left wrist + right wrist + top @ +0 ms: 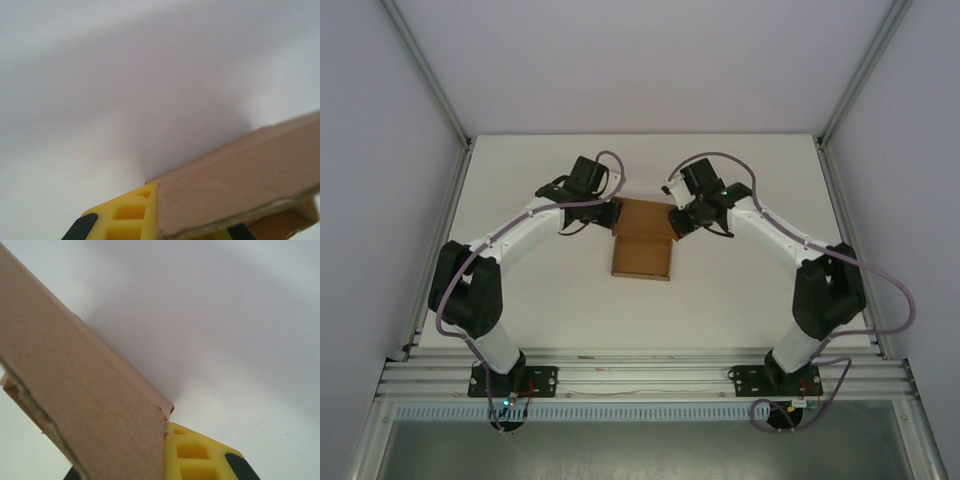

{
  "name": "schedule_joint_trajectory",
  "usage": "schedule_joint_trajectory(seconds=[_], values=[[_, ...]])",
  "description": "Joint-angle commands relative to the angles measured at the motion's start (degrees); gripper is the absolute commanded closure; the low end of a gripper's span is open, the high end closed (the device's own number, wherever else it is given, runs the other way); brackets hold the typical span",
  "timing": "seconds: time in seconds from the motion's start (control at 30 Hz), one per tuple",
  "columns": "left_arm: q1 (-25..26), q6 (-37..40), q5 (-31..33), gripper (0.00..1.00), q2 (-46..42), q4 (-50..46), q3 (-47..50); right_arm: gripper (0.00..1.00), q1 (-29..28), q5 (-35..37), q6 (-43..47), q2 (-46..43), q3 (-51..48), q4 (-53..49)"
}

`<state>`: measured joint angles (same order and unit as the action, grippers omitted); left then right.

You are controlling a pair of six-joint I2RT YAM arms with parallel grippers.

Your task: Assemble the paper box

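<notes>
The paper box [642, 242] is a flat brown cardboard piece held up mid-table, with a crease across it. My left gripper [616, 214] grips its far left corner; in the left wrist view a yellow finger [125, 216] presses against the cardboard [240, 180], and the gripper [161, 222] is shut on its edge. On the far right corner sits my right gripper [673, 220]. There the brown panel [85, 390] rises beside a yellow finger [200, 455], with the gripper [166, 462] shut on it. The opposite finger of each pair is hidden behind the cardboard.
The white table [520, 300] is walled by pale panels with metal posts [425, 70] at the left and right. An aluminium rail [640, 380] carrying both arm bases runs along the near edge.
</notes>
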<state>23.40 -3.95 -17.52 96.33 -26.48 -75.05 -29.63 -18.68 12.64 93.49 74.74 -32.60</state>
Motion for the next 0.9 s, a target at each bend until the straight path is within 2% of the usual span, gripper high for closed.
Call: schedule_joint_trajectory(seconds=[0.0,0.1,0.23,0.4,0.57,0.87], values=[[0.45,-13.62,7.95,1.00,-0.96,4.26,0.86,0.98,-1.45,9.08,-17.62,-3.37,-3.15,14.05],[1.81,-18.38,9.25,1.00,-1.63,9.32,3.21,0.97,-3.71,15.99,-23.79,-3.41,-4.89,17.48],[3.33,-23.04,11.35,1.00,-1.81,12.32,4.16,0.98,-5.56,20.34,-31.24,-1.93,-5.06,20.90],[3.93,-27.43,11.98,1.00,-0.05,15.56,4.24,1.00,-9.07,26.73,-32.68,0.64,-4.24,23.61],[4.10,-30.16,12.27,1.00,2.47,15.36,2.81,1.00,-9.73,28.83,-33.45,3.43,-3.12,23.67],[4.77,-29.49,10.39,1.00,6.79,14.26,1.77,1.00,-10.08,30.27,-34.76,6.16,-4.84,25.66]])
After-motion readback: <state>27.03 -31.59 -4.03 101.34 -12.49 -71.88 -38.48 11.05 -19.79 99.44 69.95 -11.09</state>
